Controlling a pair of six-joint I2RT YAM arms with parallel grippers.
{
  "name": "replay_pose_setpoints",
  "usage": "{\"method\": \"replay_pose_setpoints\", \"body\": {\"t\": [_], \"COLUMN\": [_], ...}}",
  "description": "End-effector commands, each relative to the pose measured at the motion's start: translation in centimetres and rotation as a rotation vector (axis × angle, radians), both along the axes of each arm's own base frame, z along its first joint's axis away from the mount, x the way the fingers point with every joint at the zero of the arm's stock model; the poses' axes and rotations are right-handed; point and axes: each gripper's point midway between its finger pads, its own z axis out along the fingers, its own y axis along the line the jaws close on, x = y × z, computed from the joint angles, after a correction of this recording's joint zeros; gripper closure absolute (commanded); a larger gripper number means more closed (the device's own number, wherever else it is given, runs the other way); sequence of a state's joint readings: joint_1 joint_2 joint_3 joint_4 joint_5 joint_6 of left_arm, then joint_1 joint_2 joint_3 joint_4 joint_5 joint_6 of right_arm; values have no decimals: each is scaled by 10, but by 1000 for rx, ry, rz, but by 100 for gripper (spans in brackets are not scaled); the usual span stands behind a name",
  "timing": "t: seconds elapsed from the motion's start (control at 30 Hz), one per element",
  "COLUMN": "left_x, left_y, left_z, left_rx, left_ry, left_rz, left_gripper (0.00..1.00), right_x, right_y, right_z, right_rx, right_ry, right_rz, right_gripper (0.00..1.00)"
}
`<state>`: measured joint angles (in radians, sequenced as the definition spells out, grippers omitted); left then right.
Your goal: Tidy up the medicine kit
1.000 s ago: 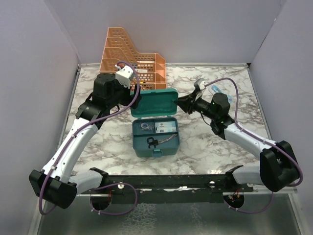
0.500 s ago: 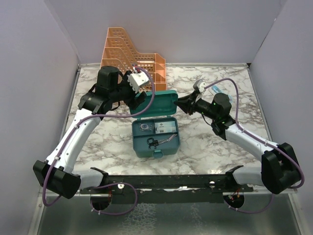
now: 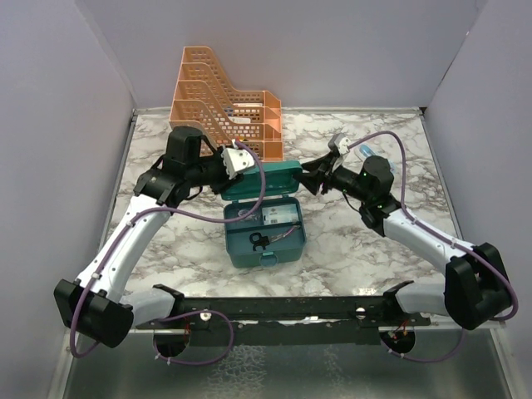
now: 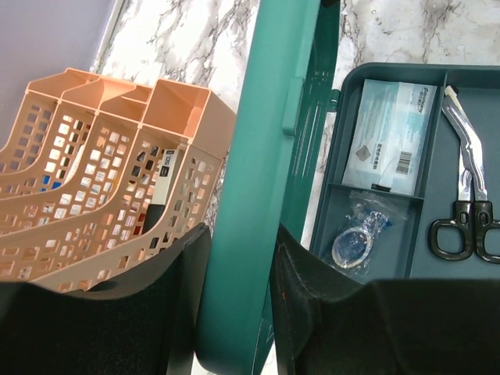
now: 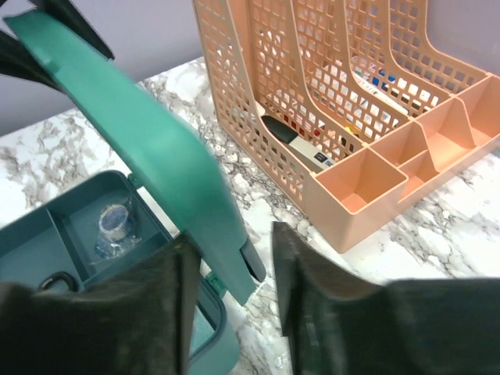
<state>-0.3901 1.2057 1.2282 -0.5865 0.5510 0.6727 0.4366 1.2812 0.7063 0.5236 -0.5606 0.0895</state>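
Found medicine kit (image 3: 264, 237) mid-counter (image 3: 374, 249), just in front of orange rack (image 3: 220, 100), between the two arms. Base sat flat on the marble, latch side toward the arm bases. Lid (image 3: 264, 179) hinged at the far edge, stood part-raised and tilted over the base, not thrown fully back.

Saw left claw (image 4: 241, 262) on the lid's left end. Both fingers (image 4: 101, 320) pressed against the teal rim, no gap either side in the wrist view. Called it clamped on the lid.

Saw right claw (image 5: 232, 258) straddling the lid's right end, jaws parted. Lid corner sat between the fingers with a small gap showing beside one of them. Called it loosened, nothing gripped.

Checked tray (image 4: 391, 70) inside:
- bagged roll (image 4: 355, 242) and white packet (image 4: 388, 133) lay in two adjoining compartments along the hinge side
- scissors (image 4: 469, 187) lay in the long compartment along the latch side, black handles toward the left wrist camera
- divider walls separated all three, none touching

Noted a dark item with white label (image 4: 164, 176) standing in one rack slot. Couldn't read the label.
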Motion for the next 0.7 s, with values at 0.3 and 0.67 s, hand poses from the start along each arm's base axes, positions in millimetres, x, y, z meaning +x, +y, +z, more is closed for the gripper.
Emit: {"method": "replay_pose_setpoints", "body": {"t": [0.3,0.67], "left_x": [-24,-57], "left_y": [-4,-9], "left_z": [20,32], "left_rx": [-67,-179], "left_ry": [-75,1], "left_rz": [-60,-85], "left_gripper": [63,57], "right_x": [-59,-99], "right_y": [-18,-38], "right_z": [25,90], "right_rx": [-102,67], "right_ry": [195,317], "right_rz": [78,-5], "right_gripper": [40,40]}}
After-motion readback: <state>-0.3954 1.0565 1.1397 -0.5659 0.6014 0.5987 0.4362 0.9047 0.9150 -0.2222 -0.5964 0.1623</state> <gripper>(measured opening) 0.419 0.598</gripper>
